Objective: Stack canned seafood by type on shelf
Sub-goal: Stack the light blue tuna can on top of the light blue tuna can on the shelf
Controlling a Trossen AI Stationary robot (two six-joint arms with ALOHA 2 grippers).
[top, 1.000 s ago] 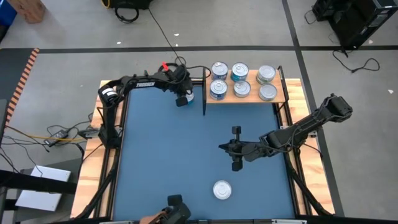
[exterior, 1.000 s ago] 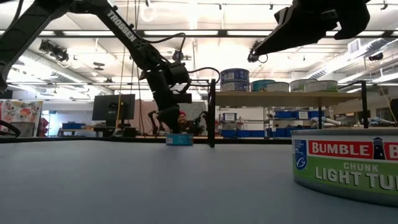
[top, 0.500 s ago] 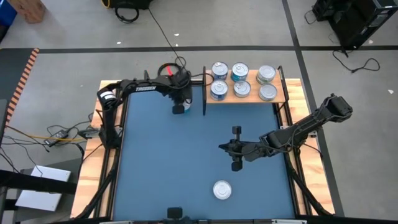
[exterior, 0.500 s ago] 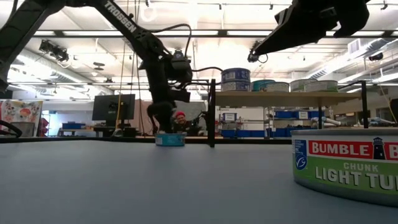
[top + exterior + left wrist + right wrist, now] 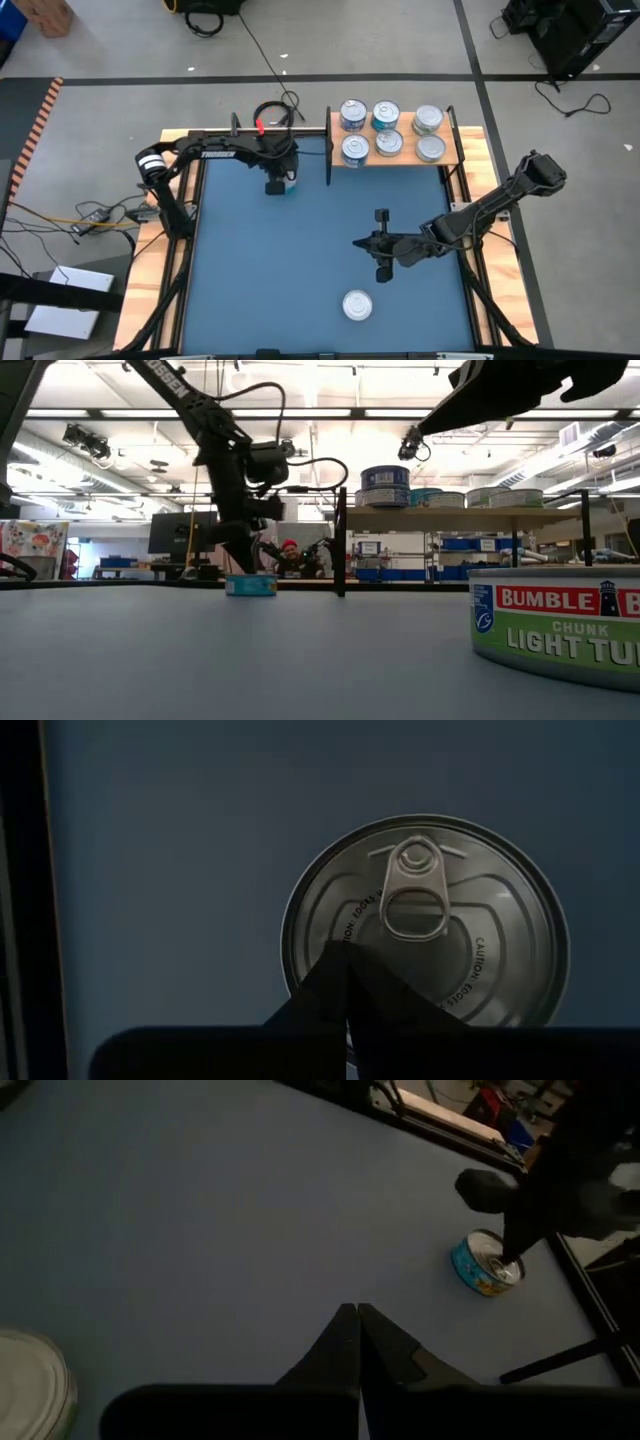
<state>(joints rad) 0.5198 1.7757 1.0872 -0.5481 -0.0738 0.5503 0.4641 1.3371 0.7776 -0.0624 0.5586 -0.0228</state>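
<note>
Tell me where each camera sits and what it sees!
High view: above, looking down on blue mat, wooden shelf, both arms.
Low view: at table height, facing across; green-labelled round tin close, arms overhead.
Left wrist view: over silver-topped teal round tin, shut left gripper.
Right wrist view: shut right gripper; shares that teal tin.
</note>
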